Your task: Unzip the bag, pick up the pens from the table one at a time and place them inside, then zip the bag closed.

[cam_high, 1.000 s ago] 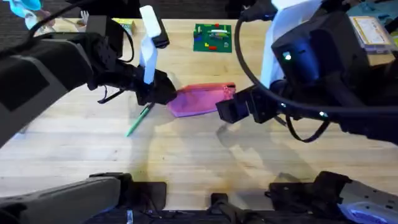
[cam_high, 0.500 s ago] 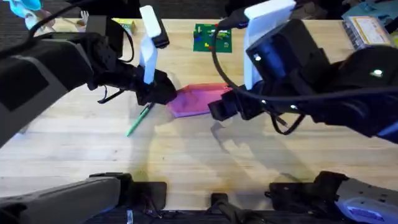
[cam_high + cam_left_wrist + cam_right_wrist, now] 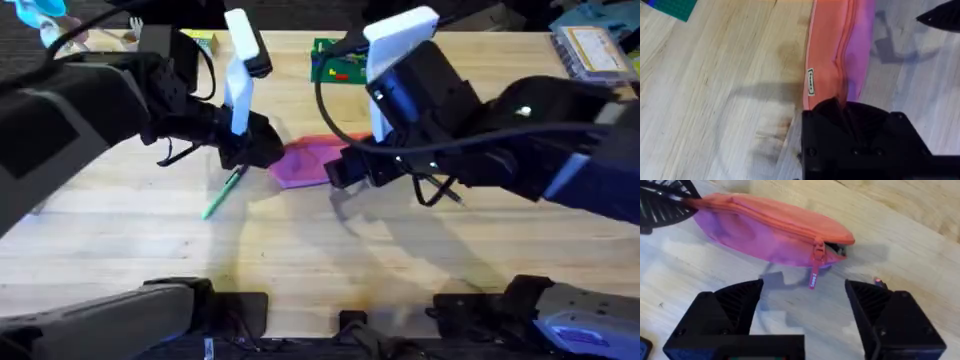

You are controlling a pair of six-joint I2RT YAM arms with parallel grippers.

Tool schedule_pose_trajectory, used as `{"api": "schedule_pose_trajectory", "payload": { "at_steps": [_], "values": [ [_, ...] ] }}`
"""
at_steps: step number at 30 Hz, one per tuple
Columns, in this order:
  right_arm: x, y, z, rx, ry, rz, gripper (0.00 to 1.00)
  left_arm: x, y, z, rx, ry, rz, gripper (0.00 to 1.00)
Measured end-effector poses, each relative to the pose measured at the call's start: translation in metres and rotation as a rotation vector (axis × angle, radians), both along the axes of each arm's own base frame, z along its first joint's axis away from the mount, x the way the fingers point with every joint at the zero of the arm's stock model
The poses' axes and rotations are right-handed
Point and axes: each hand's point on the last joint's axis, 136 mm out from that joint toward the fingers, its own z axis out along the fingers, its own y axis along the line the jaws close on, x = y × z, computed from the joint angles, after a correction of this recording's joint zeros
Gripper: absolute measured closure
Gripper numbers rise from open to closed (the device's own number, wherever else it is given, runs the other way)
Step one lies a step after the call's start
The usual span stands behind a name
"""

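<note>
Bag point(image 3: 310, 162) sits mid-table point(image 3: 300, 260) from overhead, stretched between the two claws: the left claw point(image 3: 262, 152) is right at its one end, the right claw point(image 3: 338, 172) crowds the other end. A green pen point(image 3: 222, 194) lies just beside the left claw, on the side away from the bag

Left wrist view now: the bag point(image 3: 840, 45) runs straight out ahead of this claw, zipper line along its length, and the near end disappears under the black fingers, so they look clamped on the fabric, holding it steady

Right wrist view: fingers spread wide apart, nothing between them, and the red zipper pull point(image 3: 815, 272) hangs just ahead, almost centred in the gap. The bag point(image 3: 765, 227) lies crosswise to this claw. The right arm is clearly nearer the pull; my read is a short reach forward, pinch, then drag along the zipper toward the left claw
</note>
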Motion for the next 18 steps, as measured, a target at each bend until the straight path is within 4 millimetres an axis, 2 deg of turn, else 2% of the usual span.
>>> {"api": "schedule_pose_trajectory", "payload": {
  "at_steps": [10,14,18],
  "values": [
    [0.012,0.002,-0.019,-0.031,0.011,-0.028,0.003,0.000,0.000,0.000,0.000,0.000,0.000,0.959],
    [0.018,0.004,-0.019,-0.022,0.001,-0.041,0.005,0.000,0.000,0.000,0.000,0.000,0.000,0.959],
    [0.019,0.005,-0.018,-0.014,-0.006,-0.042,0.081,0.000,0.000,0.000,0.000,0.000,0.000,0.959]
  ]
}}
